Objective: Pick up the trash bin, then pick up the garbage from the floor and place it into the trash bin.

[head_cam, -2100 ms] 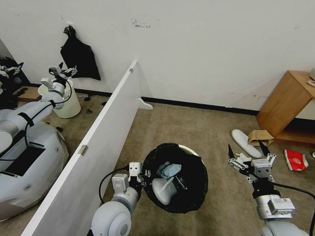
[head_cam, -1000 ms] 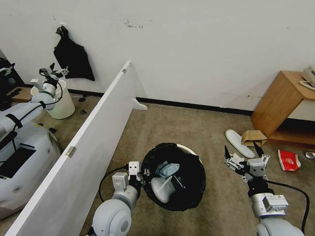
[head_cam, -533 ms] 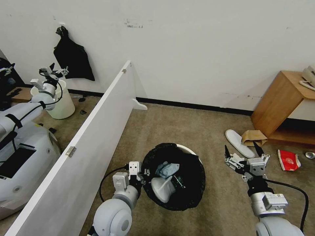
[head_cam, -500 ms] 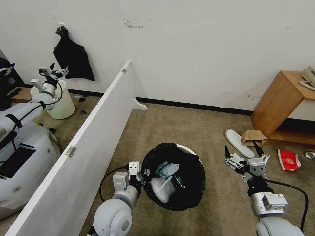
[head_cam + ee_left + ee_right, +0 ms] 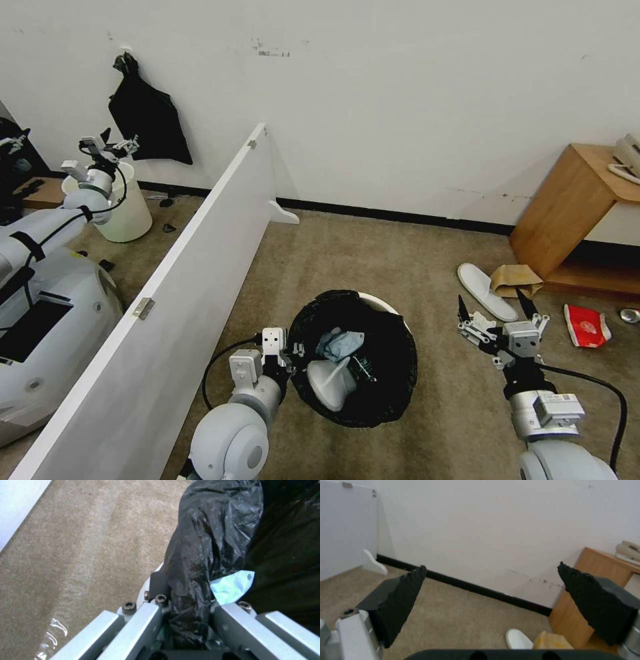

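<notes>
The trash bin [image 5: 393, 340], round and white with a black bag folded over its rim [image 5: 200, 562], hangs above the carpet. My left gripper [image 5: 293, 353] is shut on its near-left rim. Inside lie a light-blue tissue [image 5: 341, 345] and a white piece [image 5: 330, 383]. To the right, my right gripper [image 5: 493, 308] is open and empty, its black fingers [image 5: 403, 600] spread wide. Just beyond it on the floor lie a white slipper [image 5: 485, 291], a brown paper bag [image 5: 517, 279], a red cup [image 5: 587, 327] and a can [image 5: 628, 315].
A long white partition [image 5: 173, 287] runs diagonally on my left. A wooden side table [image 5: 573, 207] stands at the right against the white wall. Beyond the partition are another robot [image 5: 47, 267], a pale bucket [image 5: 127, 213] and a hanging black bag [image 5: 147, 127].
The camera shifted right between the oldest frame and a second ago, bringing the can into view. Since then nothing has visibly moved.
</notes>
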`<state>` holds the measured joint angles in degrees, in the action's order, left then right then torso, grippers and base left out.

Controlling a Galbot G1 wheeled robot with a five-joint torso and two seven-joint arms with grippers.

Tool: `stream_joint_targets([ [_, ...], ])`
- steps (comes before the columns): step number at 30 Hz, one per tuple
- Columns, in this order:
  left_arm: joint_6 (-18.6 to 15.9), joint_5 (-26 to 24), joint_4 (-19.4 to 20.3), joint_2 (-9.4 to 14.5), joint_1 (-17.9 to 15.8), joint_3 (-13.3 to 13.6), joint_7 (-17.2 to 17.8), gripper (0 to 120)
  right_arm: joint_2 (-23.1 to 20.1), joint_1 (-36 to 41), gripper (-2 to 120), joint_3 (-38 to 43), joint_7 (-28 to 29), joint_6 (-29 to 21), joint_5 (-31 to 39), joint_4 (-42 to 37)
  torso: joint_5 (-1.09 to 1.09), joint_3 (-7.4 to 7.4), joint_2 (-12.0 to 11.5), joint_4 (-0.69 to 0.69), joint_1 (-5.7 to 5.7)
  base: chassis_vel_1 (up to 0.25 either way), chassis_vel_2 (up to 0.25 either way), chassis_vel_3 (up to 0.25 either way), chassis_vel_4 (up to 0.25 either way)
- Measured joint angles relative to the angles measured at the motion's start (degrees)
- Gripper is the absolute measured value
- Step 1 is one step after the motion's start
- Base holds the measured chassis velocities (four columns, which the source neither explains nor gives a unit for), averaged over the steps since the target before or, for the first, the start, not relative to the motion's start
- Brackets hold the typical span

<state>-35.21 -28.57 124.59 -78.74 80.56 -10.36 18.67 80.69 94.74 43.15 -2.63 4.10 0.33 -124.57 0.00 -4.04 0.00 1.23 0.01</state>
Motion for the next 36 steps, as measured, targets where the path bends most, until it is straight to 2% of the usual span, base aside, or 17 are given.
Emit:
stream_joint_targets([
  [36,0.2,0.1,0.4,0.5,0.3,-0.3,0.1,2,0.6,0.1,100,-0.8,0.3,-0.5,-0.8,0.4,0.00,0.00,0.0,0.00,0.00,0.000,0.000,0.000,0.000],
])
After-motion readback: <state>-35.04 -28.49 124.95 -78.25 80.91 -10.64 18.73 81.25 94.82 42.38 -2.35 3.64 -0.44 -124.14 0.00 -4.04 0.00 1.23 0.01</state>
